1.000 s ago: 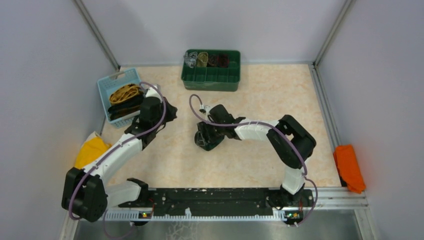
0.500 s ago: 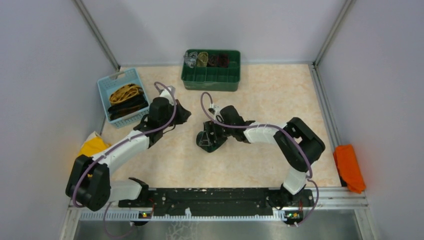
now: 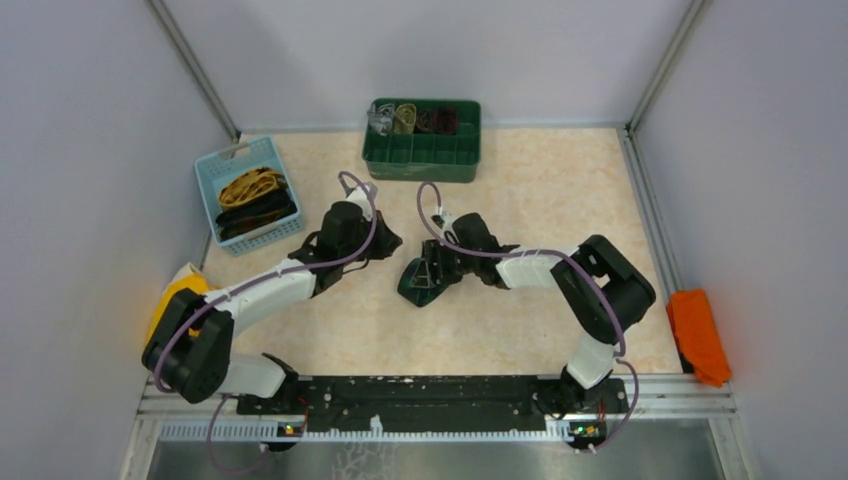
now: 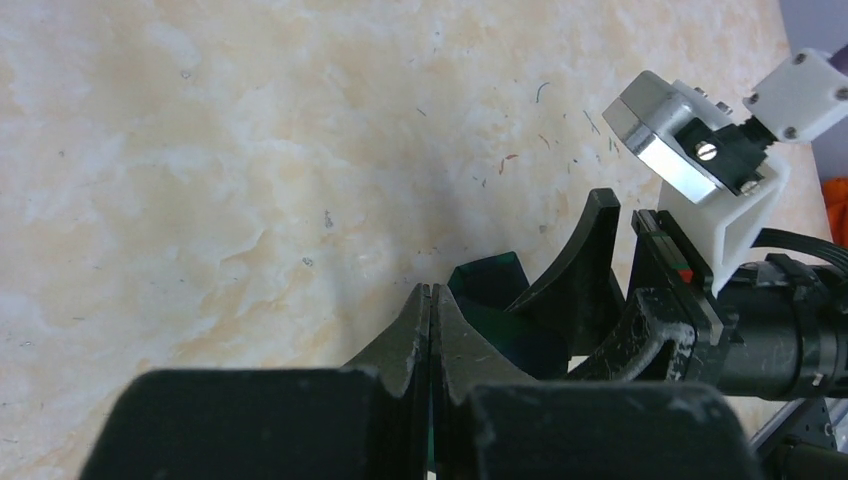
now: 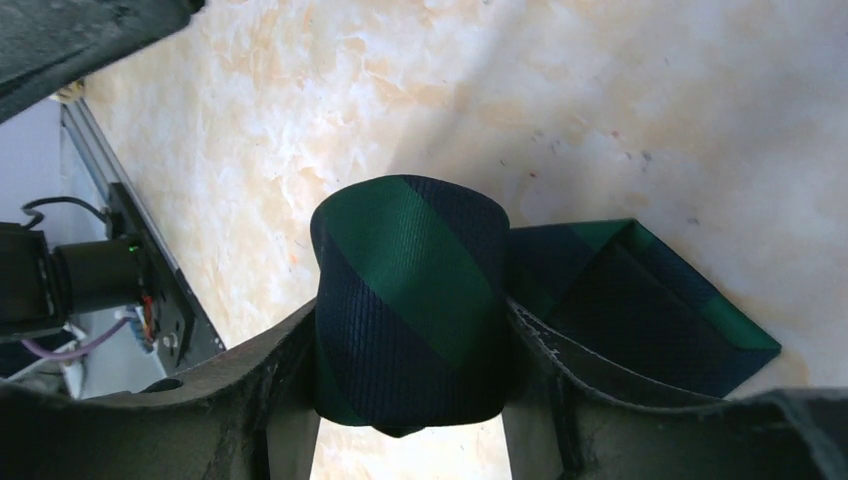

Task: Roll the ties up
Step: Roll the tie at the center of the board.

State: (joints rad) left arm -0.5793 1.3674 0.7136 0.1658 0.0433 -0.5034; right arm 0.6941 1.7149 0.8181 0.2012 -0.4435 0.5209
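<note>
Near the middle of the bench (image 3: 520,180) the right fingers (image 5: 270,385) are clamped on the green tie (image 5: 405,290). Most of it is wound into a fat coil held upright between them. The wide pointed end (image 5: 640,310) lies flat on the bench just beside the coil, so I'd say the roll is nearly finished but not closed. The left fingers (image 4: 418,335) are pressed together on nothing and sit higher than the right ones, close to the coil on its other side.

To finish this well, I think the right fingers need to hold firmly enough that the inner turns don't spring loose, but not so hard that the coil goes oval. The last flap should be brought round in line with the stripes, with its edges level with the coil's. If it wanders sideways the roll will cone out. The closed left fingers could serve as a stop, pinning the flap against the bench or nudging it up against the coil while the right wrist turns.

The green tray (image 3: 420,165) at the back has rolled ties (image 3: 420,119) in its rear compartments, which looks like the destination. More loose ties (image 3: 250,200) wait in the blue basket (image 3: 212,170) at the left.
</note>
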